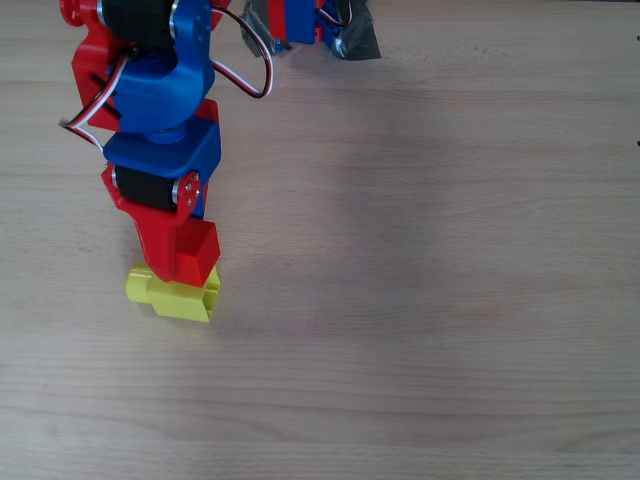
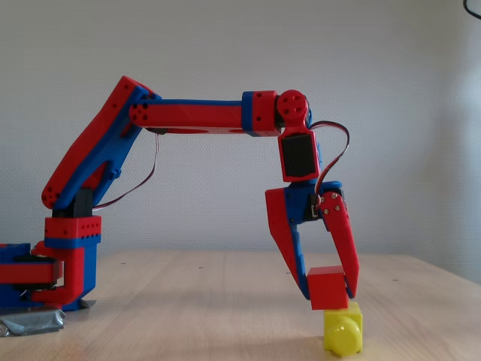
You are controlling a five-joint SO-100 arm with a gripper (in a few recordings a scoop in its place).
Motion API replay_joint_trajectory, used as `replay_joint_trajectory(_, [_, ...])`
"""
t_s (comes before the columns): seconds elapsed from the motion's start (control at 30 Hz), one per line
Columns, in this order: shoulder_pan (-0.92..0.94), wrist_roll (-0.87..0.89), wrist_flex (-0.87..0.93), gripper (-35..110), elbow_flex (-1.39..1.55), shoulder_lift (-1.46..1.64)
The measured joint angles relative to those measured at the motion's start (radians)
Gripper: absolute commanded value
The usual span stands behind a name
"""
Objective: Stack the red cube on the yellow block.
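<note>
Now the tool (image 2: 328,289) opens its fingers around the red cube (image 2: 326,288), resting it on the yellow block (image 2: 343,329) near the counter (image 2: 225,301) edge. Risk: the cube sits off-centre (toward the arm), so releasing may tip it off.

Before you, a pale light-wood table with fine horizontal grain (image 1: 430,250), a plain white lightly textured wall (image 2: 225,53) behind it in the fixed view, a crumpled strip of grey duct tape (image 1: 358,40) stuck flat on the tabletop at the arm's base.
</note>
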Motion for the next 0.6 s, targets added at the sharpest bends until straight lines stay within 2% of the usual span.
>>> replay_joint_trajectory(0.6, [0.0, 0.086, 0.035, 28, -0.015, -0.025])
